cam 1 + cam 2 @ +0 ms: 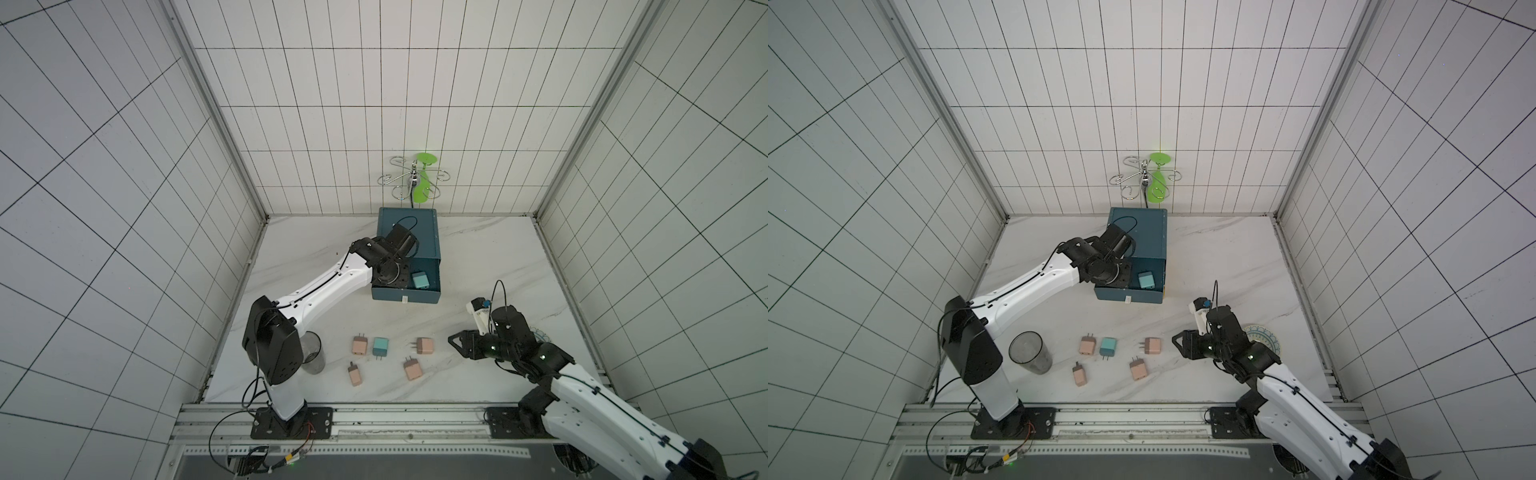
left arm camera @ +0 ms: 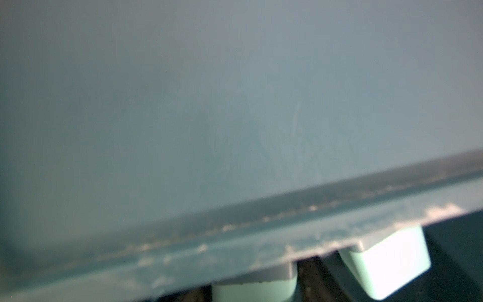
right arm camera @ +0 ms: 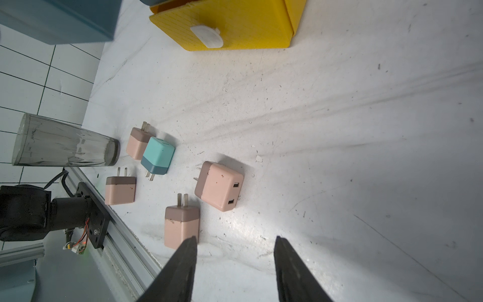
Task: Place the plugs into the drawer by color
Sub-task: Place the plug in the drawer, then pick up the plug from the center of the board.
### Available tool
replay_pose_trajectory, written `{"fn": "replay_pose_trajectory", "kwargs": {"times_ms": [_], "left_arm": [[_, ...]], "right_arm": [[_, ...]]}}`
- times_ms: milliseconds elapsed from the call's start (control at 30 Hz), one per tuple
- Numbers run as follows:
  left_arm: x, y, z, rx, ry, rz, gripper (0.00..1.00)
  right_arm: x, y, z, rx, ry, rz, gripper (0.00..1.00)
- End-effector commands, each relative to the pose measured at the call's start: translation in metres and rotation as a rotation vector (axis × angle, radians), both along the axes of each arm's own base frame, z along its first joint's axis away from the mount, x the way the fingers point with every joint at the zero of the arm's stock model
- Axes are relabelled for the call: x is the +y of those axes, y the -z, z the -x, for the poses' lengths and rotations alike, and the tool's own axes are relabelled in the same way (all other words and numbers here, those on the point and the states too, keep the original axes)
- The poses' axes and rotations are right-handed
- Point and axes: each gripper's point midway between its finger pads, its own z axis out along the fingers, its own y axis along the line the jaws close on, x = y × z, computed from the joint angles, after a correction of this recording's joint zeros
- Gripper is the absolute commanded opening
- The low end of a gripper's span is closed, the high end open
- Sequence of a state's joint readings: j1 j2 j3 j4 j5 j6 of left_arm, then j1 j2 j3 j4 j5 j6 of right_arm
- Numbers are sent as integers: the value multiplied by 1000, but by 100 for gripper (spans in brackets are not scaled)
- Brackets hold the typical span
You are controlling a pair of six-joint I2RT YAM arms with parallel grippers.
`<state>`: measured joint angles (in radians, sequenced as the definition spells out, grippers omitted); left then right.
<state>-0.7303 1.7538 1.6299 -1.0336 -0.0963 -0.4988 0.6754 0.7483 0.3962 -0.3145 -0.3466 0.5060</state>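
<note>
We see the left arm [image 1: 332, 279] reaching over the left side of the open blue drawer [image 1: 405, 296], which is pulled out toward us from the blue cabinet [image 1: 419, 226] at the far middle of the table [image 1: 478, 257]. The left gripper is hidden under its own wrist in both top views, and we cannot tell how its jaws stand. One teal plug in the drawer [image 1: 420, 281] lies against the right half of the drawer floor. The left wrist view is badly blurred: we make out a blue wall and two pale mint blocks [image 2: 386, 264] low down, possibly plugs.

The right gripper [image 3: 235, 239] hovers above the table near its right side, jaws parted with nothing between them. Just ahead of one finger lies a peach-pink plug [image 3: 181, 226], prongs pointing away.

Five plugs lie on the near middle of the table. The teal plug on the table [image 1: 380, 347] sits just beside the far-left pink plug [image 1: 359, 345]. The far-right pink plug [image 1: 424, 345] lies nearest the right gripper, and the near-left pink plug [image 1: 354, 374] lies closest to the rail. A glass tumbler [image 1: 312, 351] stands left of them, by the left arm's base
</note>
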Motion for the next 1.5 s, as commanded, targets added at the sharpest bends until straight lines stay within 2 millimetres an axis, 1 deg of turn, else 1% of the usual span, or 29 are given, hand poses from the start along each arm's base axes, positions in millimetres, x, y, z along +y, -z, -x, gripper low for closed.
{"fn": "replay_pose_trajectory", "kwargs": {"times_ms": [0, 100, 133, 200, 267, 300, 367, 433, 567, 600, 667, 733, 800, 867, 900, 933, 1000, 1067, 1167, 1267, 1333, 1367, 1467], "left_arm": [[-4, -24, -4, -42, -2, 38, 62], [-2, -37, -2, -55, -4, 47, 63], [-3, -45, -1, -67, 1, 69, 62], [-4, -68, 4, -109, 9, 121, 62], [4, -92, 11, -168, 4, 146, 62], [9, -101, 15, -184, 0, 158, 62], [20, -112, 30, -200, -1, 189, 62], [29, -109, 50, -196, 11, 208, 61], [53, -92, 95, -187, 11, 254, 59], [59, -88, 103, -187, 6, 260, 59], [77, -72, 120, -206, -28, 238, 60], [81, -55, 133, -198, -26, 245, 60], [78, -35, 143, -149, -10, 270, 59], [73, -14, 150, -104, -15, 279, 60], [68, -4, 151, -99, -13, 284, 60], [63, 8, 150, -105, -27, 282, 63], [51, 25, 150, -121, -28, 270, 65], [40, 39, 148, -118, -17, 229, 66], [26, 57, 139, -110, -12, 184, 67], [19, 87, 132, -66, -19, 105, 64], [18, 100, 128, -60, -24, 54, 64], [17, 105, 126, -59, -25, 39, 64], [18, 112, 121, -75, -42, 16, 64]], "right_arm": [[-3, 11, 2, 6, 6, 22, 52], [-4, 11, 2, 4, 8, 25, 52], [-4, 11, 1, 3, 9, 26, 52], [-4, 12, 2, 5, 8, 28, 52], [-4, 12, 1, 4, 10, 29, 52], [-4, 12, 1, 4, 11, 30, 52], [-4, 11, 2, 2, 9, 29, 52], [-5, 11, 2, -2, 12, 31, 52], [-7, 9, 0, -13, 22, 32, 52], [-7, 9, 0, -16, 24, 33, 52], [-9, 9, -1, -20, 28, 42, 52], [-11, 10, -2, -22, 36, 54, 52], [-12, 11, -3, -23, 42, 61, 52], [-13, 12, -3, -23, 44, 69, 52], [-14, 12, -3, -25, 47, 71, 52], [-14, 12, -3, -25, 46, 73, 52], [-14, 11, -3, -28, 46, 72, 52], [-14, 9, -2, -34, 42, 64, 52], [-14, 8, -2, -39, 40, 59, 53], [-16, 9, -2, -37, 47, 63, 53], [-15, 9, -2, -36, 46, 64, 53], [-15, 9, -1, -33, 42, 62, 53], [-14, 9, -1, -32, 42, 58, 53]]}}
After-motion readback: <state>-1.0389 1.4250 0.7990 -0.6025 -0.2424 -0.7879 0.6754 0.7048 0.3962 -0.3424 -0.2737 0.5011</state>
